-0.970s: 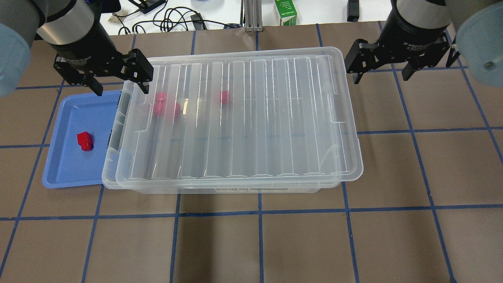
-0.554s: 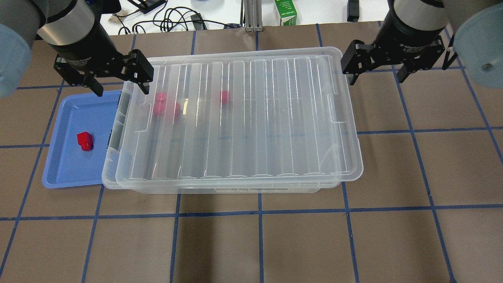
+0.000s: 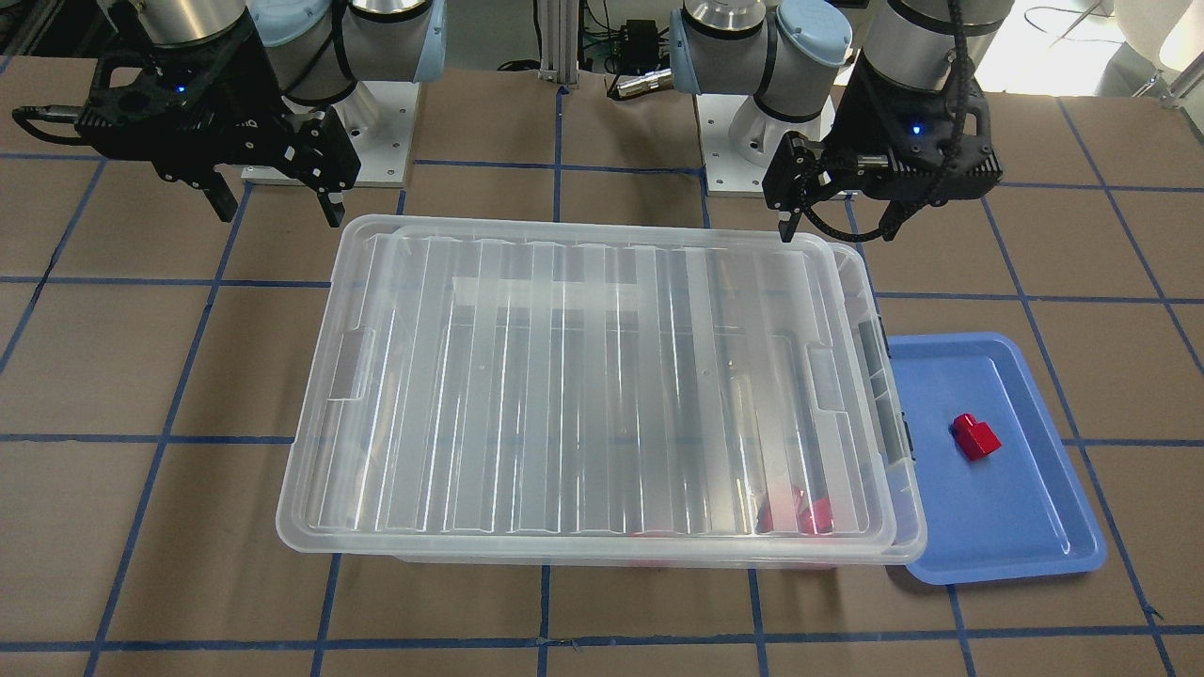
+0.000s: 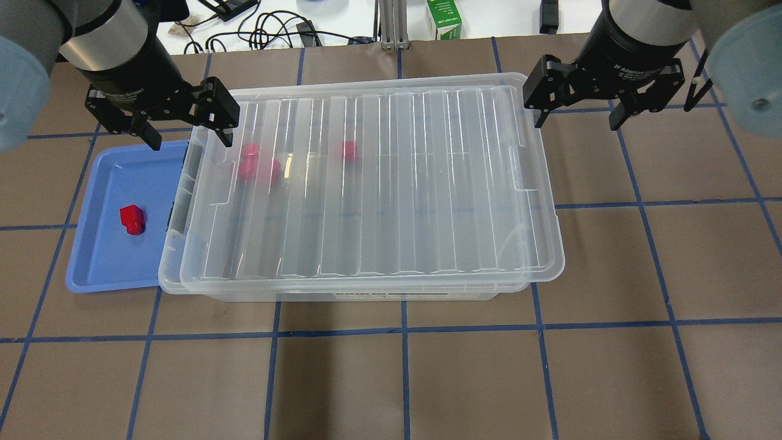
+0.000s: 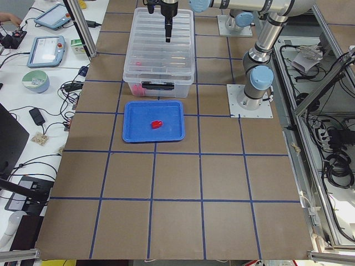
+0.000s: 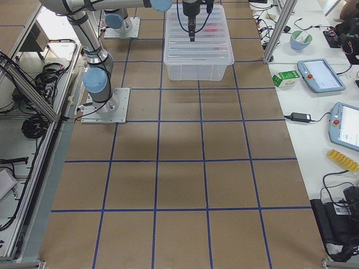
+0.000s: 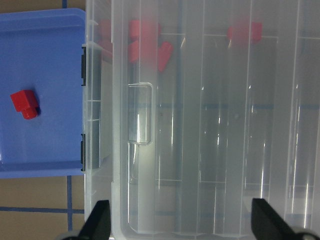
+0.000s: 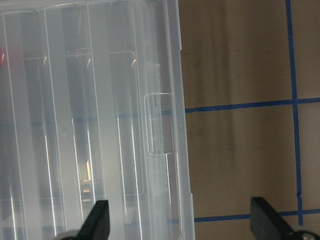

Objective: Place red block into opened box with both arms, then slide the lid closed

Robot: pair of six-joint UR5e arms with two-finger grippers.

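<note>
One red block (image 4: pixel 132 220) (image 3: pixel 974 438) (image 7: pixel 23 103) lies on the blue tray. Several more red blocks (image 4: pixel 259 166) (image 7: pixel 145 45) show blurred through the lid inside the clear box (image 4: pixel 173 244) (image 3: pixel 898 414). The ribbed lid (image 4: pixel 391 183) (image 3: pixel 583 376) rests on the box, shifted slightly to the right, so the latch end's rim shows at the left. My left gripper (image 4: pixel 190 142) (image 3: pixel 837 230) hovers open over the box's left far corner, empty. My right gripper (image 4: pixel 577 124) (image 3: pixel 278 214) is open and empty, just off the lid's right far corner (image 8: pixel 170 30).
The blue tray (image 4: pixel 104 263) (image 3: pixel 1016 536) lies against the box's left end. Cables and a green carton (image 4: pixel 444 18) sit beyond the table's far edge. Brown table surface with blue tape lines (image 4: pixel 403 379) stretches in front.
My right gripper has moved left, closer to the lid's right far corner. The left gripper, box, lid and blocks have not moved.
</note>
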